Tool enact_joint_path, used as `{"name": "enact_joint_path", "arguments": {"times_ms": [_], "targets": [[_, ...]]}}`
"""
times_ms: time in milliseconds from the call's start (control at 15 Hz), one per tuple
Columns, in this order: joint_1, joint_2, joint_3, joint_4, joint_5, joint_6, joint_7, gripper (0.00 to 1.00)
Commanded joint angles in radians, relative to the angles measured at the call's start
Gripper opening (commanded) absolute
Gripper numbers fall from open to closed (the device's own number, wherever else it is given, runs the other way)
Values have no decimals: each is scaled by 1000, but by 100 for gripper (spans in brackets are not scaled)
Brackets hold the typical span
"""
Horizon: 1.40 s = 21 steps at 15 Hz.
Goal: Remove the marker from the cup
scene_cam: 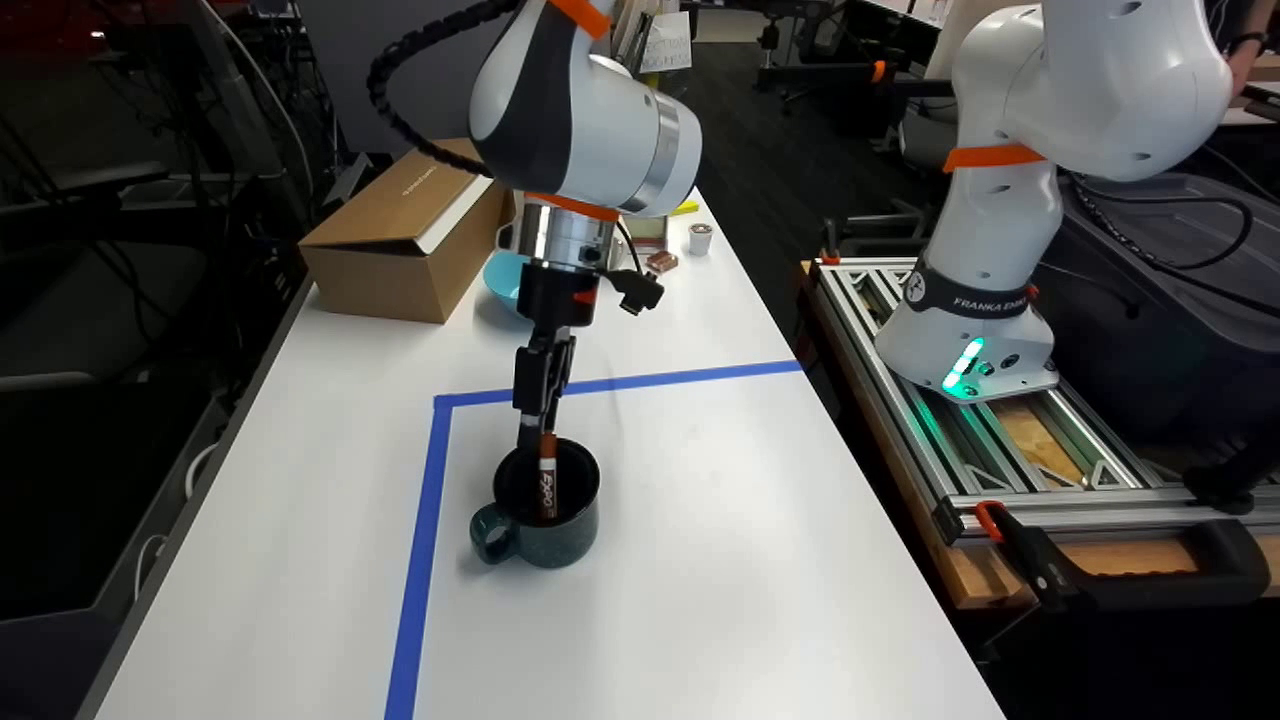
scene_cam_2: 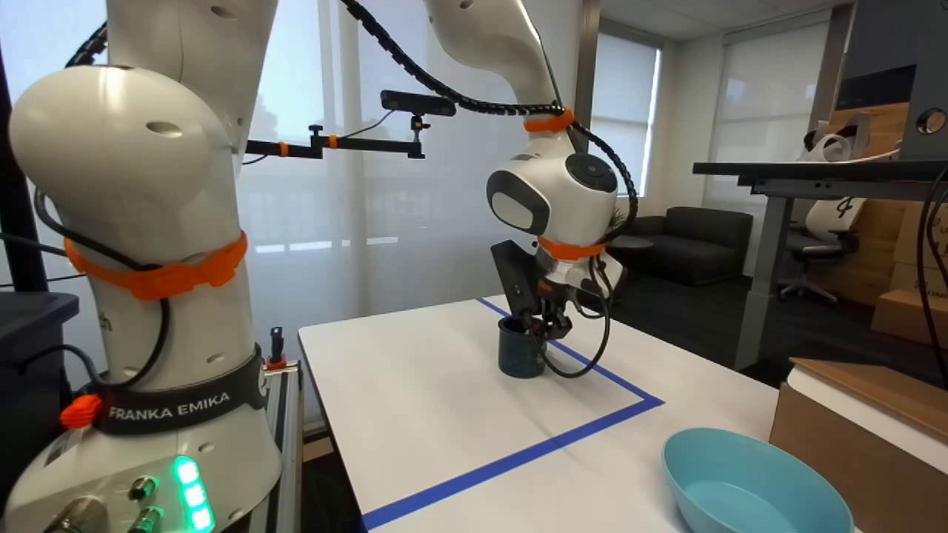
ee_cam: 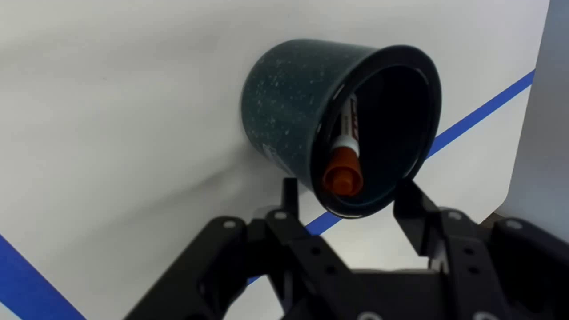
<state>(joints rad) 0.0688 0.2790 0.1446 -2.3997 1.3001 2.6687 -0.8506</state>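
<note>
Table [scene_cam: 720, 560], white, is standing near windows [scene_cam_2: 296, 200], one marker [ee_cam: 347, 146] leaning in one dark cup [ee_cam: 284, 98], one gripper [ee_cam: 347, 183] gaping, holding nothing.

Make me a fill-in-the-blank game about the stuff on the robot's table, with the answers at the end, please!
1. The marker leans inside the cup, with its orange end pointing ____, not down.
2. In the wrist view, the gripper is ____, not shut.
3. The tape stuck on the table is colored ____.
4. The bowl stands beside a cardboard ____.

Missing words: up; open; blue; box.
</note>
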Motion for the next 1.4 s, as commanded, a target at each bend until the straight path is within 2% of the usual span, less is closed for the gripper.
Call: {"name": "enact_joint_path", "arguments": {"times_ms": [0, 67, 200, 467, 533, 600, 667, 733, 800, 1000, 1200, 1333], "targets": [[4, 5, 12, 12, 46, 22, -32, 53], [4, 6, 13, 13, 47, 23, -31, 58], [4, 8, 16, 14, 47, 24, -31, 62], [5, 11, 21, 13, 50, 26, -33, 50], [4, 12, 22, 13, 50, 27, -34, 39], [4, 13, 23, 13, 50, 29, -34, 34], [4, 13, 24, 13, 52, 31, -35, 41], [4, 14, 24, 13, 53, 34, -37, 35], [4, 13, 25, 12, 54, 35, -37, 43], [4, 7, 29, 9, 61, 36, -45, 48], [5, 2, 33, 2, 69, 41, -54, 43], [6, -3, 35, -1, 76, 44, -61, 45]]}}
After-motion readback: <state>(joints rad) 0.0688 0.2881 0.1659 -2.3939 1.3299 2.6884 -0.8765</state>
